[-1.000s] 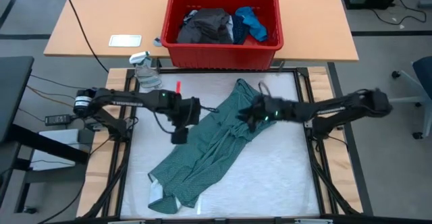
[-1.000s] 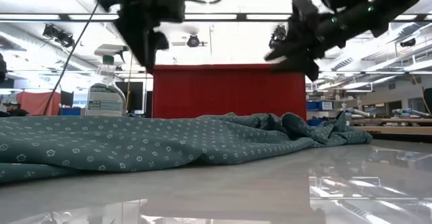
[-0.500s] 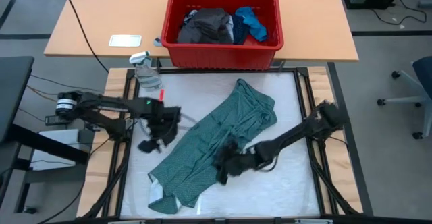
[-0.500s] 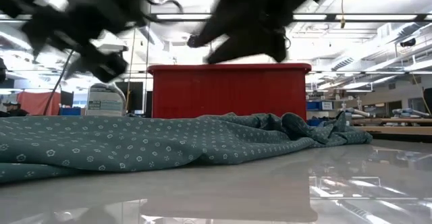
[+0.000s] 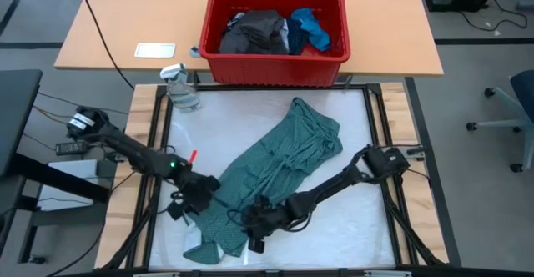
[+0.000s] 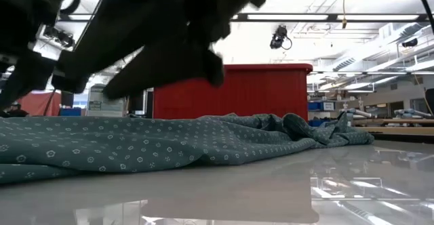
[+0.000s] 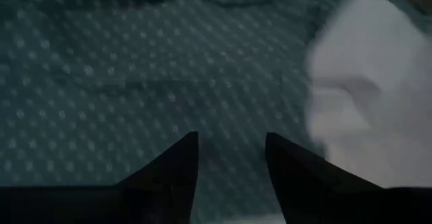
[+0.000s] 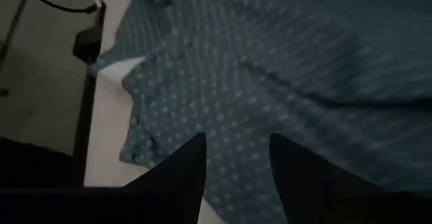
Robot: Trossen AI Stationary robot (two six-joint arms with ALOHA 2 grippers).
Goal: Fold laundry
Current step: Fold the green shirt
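On the table lies one teal-green shirt (image 5: 275,173). Two grippers, fingers apart, hover over its 7 o'clock end: left gripper (image 5: 198,200), right gripper (image 5: 257,224).

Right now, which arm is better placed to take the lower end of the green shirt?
Probably the right. The right gripper, open, hangs over the teal-green shirt near its lower end, while the left gripper, also open, is at the shirt's left edge, slightly farther up.
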